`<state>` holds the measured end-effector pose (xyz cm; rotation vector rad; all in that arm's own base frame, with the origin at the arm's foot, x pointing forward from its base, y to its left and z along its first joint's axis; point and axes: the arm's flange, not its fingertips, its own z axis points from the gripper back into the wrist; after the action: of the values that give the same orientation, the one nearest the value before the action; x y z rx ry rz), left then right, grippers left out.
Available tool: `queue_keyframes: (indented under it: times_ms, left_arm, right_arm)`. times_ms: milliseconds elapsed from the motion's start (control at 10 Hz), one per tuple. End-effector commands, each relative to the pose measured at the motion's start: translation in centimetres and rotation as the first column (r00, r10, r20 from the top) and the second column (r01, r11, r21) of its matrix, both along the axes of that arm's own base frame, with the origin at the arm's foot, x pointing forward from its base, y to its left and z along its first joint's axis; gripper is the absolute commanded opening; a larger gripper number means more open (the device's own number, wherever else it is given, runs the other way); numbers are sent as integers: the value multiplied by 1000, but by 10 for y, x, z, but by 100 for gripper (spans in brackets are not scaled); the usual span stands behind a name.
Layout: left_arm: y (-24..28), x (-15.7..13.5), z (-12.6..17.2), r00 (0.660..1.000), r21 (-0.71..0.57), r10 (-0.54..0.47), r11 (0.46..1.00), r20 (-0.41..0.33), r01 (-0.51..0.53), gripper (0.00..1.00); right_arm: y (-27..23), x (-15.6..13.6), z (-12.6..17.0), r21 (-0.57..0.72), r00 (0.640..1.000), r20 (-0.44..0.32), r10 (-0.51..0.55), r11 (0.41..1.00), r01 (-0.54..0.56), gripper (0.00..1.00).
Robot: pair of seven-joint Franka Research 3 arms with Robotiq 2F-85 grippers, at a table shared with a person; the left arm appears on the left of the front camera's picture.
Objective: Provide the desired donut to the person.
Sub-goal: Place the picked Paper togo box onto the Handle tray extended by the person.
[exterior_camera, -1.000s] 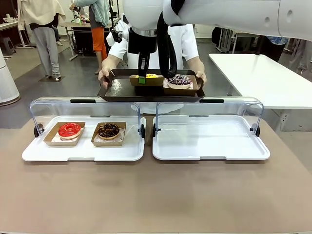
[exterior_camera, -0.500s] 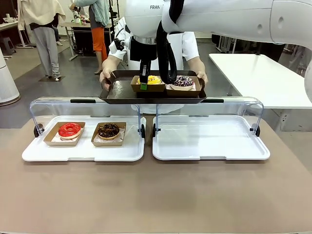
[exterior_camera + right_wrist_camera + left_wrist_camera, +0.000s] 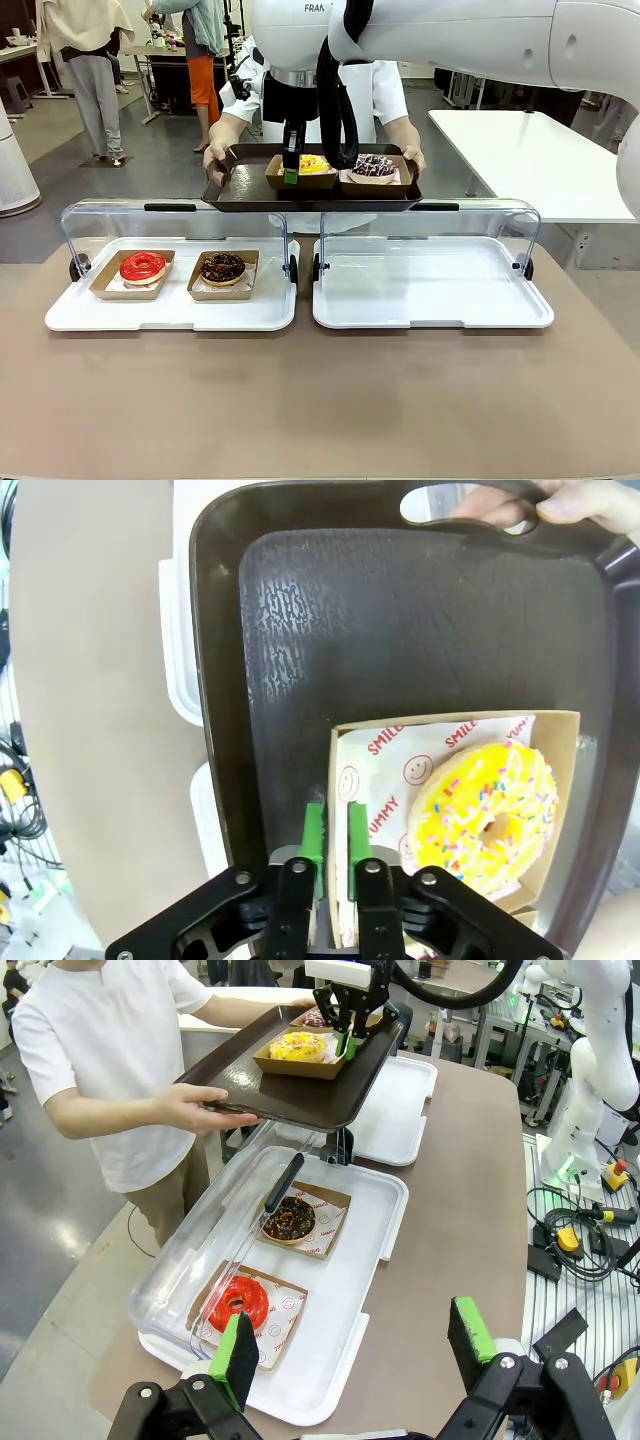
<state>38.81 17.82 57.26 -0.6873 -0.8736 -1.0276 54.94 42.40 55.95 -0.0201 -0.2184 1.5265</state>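
Two donuts (image 3: 313,164) on person's tray (image 3: 245,185)
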Motion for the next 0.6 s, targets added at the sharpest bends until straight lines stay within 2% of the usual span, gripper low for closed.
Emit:
queue_keyframes:
  times_ms: [0,100,200,500]
  left_arm:
    - [0,-1,2,1000,-1,-4,1000,2,4,100]
    - [0,-1,2,1000,-1,-4,1000,2,4,100]
    - [0,-1,2,1000,-1,-4,1000,2,4,100]
    - [0,-1,2,1000,-1,-4,1000,2,4,100]
  right_arm:
    - [7,3,9,9,1000,-23,-4,1000,4,100]
    - [7,1,9,8,1000,-21,0,1000,0,64]
    - [7,1,9,8,1000,-21,0,1000,1,100]
    - [6,0,10,9,1000,-24,4,1000,-4,100]
